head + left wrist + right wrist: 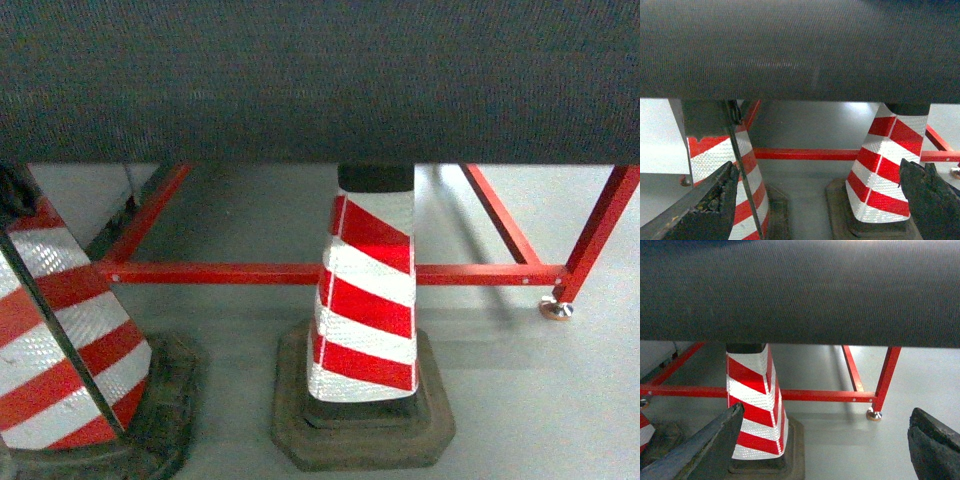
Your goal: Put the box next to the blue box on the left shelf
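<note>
Dark woven surface (320, 80) fills the top of every view, above a red steel frame (330, 272) on grey floor (520, 400). Two red-and-white cones (365, 300) stand below. Left gripper (820, 200) and right gripper (825, 440) hang with jaws spread, empty. Only a sliver of the blue box shows, and no shelf.

Colours/patterns in view
Cones (365, 300) red/white diagonal stripes, reflective white bands, dark grey-black bases. Frame (300, 272) bright red. Floor (520, 400) pale grey. Bench (320, 80) edge dark charcoal, fine woven texture. Fingers (715, 205) black, scuffed.
</note>
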Robot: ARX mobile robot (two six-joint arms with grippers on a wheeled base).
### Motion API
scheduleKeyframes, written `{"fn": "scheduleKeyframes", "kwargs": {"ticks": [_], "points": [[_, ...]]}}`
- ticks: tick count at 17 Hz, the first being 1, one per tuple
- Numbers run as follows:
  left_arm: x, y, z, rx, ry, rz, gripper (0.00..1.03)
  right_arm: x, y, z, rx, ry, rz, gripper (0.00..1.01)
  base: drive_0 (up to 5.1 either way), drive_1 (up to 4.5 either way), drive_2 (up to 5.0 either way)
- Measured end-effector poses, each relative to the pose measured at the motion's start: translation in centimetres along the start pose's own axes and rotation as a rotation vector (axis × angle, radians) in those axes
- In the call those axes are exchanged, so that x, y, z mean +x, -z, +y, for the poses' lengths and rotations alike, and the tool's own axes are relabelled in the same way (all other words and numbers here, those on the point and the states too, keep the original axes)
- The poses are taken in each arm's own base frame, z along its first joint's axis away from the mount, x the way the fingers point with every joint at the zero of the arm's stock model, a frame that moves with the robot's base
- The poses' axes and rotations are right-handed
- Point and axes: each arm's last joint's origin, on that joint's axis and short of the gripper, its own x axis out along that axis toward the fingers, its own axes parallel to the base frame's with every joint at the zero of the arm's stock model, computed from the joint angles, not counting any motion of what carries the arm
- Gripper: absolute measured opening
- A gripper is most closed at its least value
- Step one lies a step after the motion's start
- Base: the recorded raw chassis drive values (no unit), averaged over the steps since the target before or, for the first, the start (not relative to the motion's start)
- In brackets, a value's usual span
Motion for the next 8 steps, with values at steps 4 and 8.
{"fn": "scheduleKeyframes", "kwargs": {"ticks": [4,8], "points": [[0.0,-0.01,0.0,0.002,-0.001,-0.001,0.98,0.0,0.02,0.0,0.0,-0.001,0.002,0.98,0.0,0.0,0.0],[0.0,-0.01,0.0,0.002,-0.001,-0.001,0.98,0.0,0.01,0.0,0.0,-0.001,0.001,0.98,0.0,0.0,0.0]]}}
